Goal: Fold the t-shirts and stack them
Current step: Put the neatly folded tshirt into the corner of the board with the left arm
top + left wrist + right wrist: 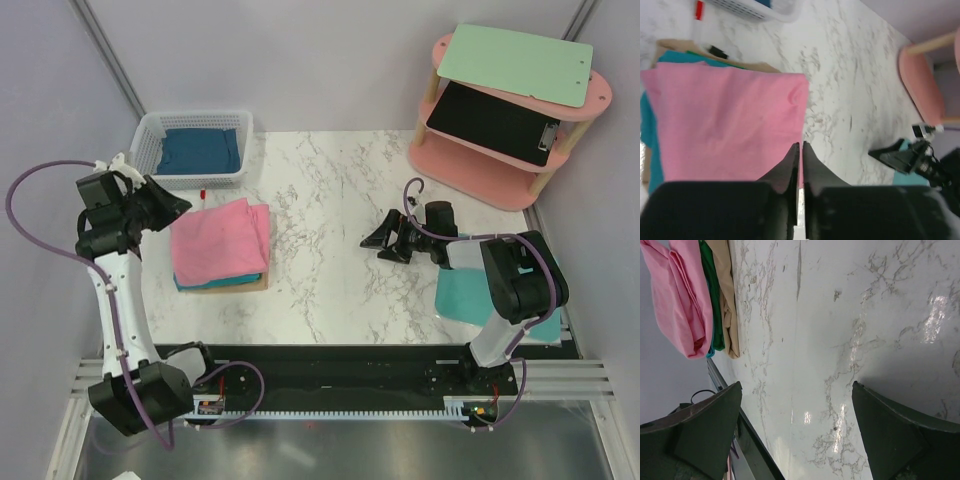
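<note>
The left arm's black pincer (800, 148) is pinched shut with nothing in it, high above the folded pink cotton t-shirt (725, 125). That shirt lies on a folded teal t-shirt (677, 56) on the white marble table (840, 315). The right arm's dark pincer (796, 390) is spread wide and empty. The dark blue t-shirt (200, 150) sits in a white plastic basket (150, 135).

Left hand (178, 205) hovers with fingers pressed together; right hand (385, 245) reaches inward, fingers spread wide.

teal t-shirt (675, 56): mostly hidden under pink t-shirt (725, 125) | teal cloth (458, 296): partly behind right arm (520, 280)
</note>
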Controlling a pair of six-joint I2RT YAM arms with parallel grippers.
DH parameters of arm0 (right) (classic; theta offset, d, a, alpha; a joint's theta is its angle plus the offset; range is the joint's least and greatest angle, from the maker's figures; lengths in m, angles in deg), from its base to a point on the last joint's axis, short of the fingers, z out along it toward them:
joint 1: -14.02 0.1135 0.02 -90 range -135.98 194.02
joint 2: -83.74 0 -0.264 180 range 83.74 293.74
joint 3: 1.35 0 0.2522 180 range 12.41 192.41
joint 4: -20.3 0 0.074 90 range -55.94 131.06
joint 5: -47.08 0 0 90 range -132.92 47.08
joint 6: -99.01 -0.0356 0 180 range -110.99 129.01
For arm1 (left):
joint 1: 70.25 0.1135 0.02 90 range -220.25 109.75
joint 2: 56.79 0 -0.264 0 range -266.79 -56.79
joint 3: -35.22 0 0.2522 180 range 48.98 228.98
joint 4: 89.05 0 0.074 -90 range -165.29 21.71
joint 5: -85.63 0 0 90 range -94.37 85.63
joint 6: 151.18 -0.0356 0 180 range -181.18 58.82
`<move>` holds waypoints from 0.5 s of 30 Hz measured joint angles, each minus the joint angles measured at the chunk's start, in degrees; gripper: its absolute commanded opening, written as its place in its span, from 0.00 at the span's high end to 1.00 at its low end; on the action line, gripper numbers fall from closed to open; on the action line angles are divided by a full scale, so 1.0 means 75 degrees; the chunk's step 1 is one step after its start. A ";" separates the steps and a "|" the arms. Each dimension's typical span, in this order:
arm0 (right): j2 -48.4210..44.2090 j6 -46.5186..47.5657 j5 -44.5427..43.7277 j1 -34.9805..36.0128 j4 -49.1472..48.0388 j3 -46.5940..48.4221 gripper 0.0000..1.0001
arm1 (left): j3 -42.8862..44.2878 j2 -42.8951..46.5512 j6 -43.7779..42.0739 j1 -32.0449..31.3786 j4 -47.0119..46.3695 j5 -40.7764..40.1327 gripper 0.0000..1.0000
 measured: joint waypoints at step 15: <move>0.0184 -0.0087 0.0020 0.0073 -0.0323 0.0041 0.02 | -0.4351 -0.2285 0.2847 -0.1084 -0.5176 0.3931 0.98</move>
